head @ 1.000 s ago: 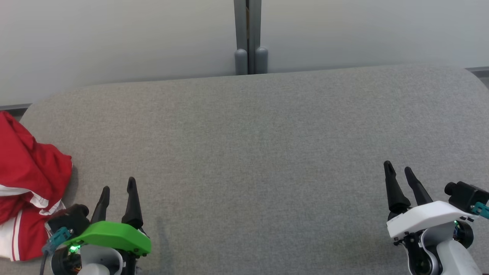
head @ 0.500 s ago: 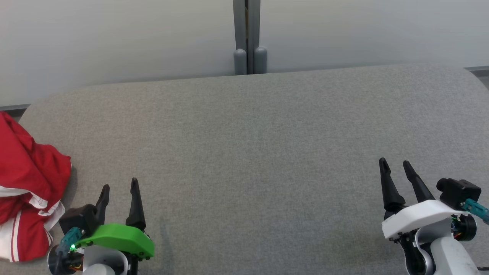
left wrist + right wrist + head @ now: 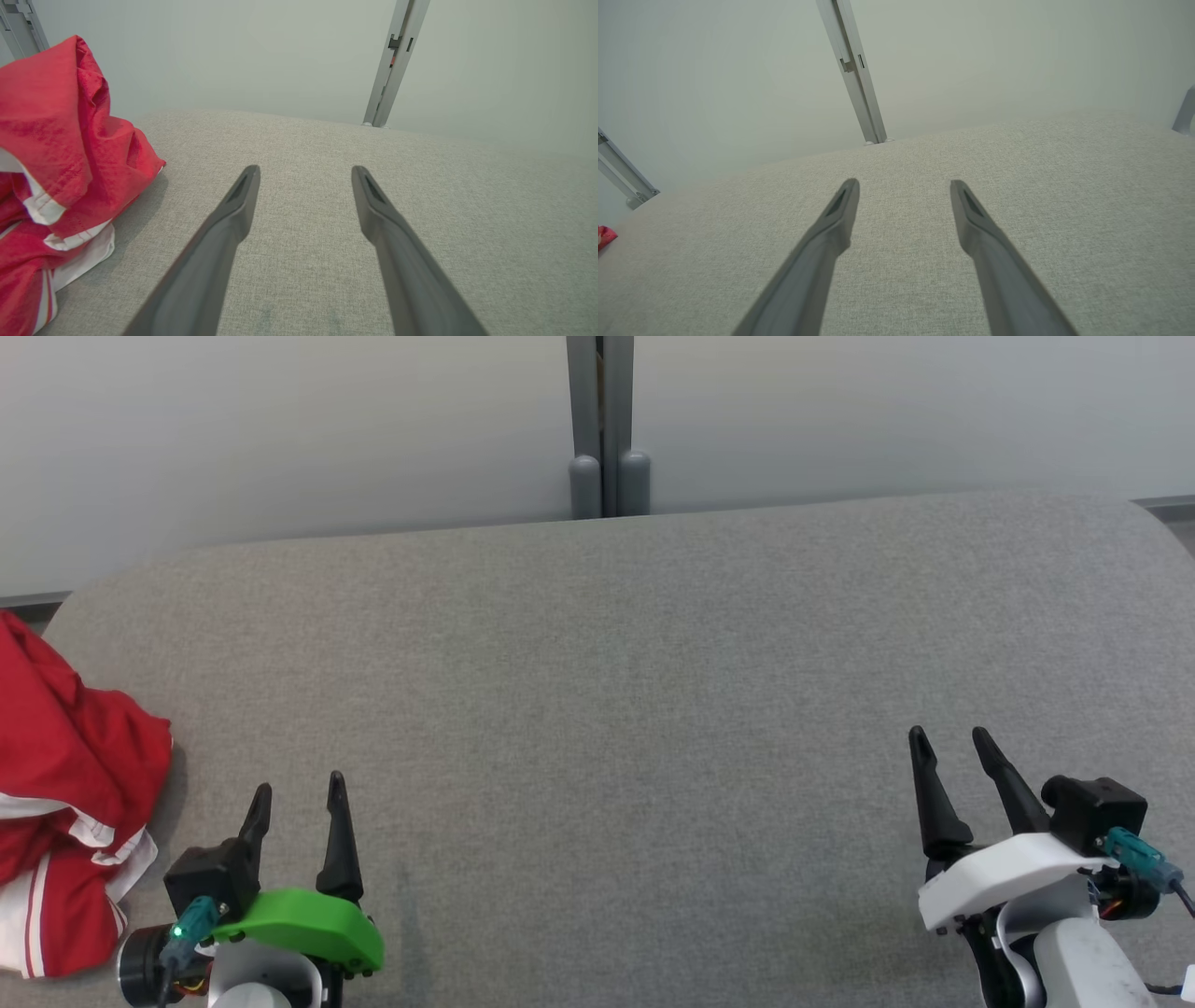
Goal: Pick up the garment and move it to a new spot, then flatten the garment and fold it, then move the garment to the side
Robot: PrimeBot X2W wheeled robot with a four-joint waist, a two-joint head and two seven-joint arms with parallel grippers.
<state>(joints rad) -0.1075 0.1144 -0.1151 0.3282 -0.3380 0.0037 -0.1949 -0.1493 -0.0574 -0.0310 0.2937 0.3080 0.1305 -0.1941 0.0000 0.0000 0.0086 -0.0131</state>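
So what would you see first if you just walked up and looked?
The bright red and white garment, bunched up at the left edge of the grey surface, jumps out first. Then the two open grippers: the left gripper, with a green cover, near the garment, and the right gripper, with a white cover, far right.

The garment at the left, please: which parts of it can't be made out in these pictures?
Head view: the garment runs off the left edge, so its full extent and type are unknown.
Left wrist view: the left and bottom edges cut it off; its own folds hide the lower layers.
Right wrist view: a red scrap at the left edge, too small to read.
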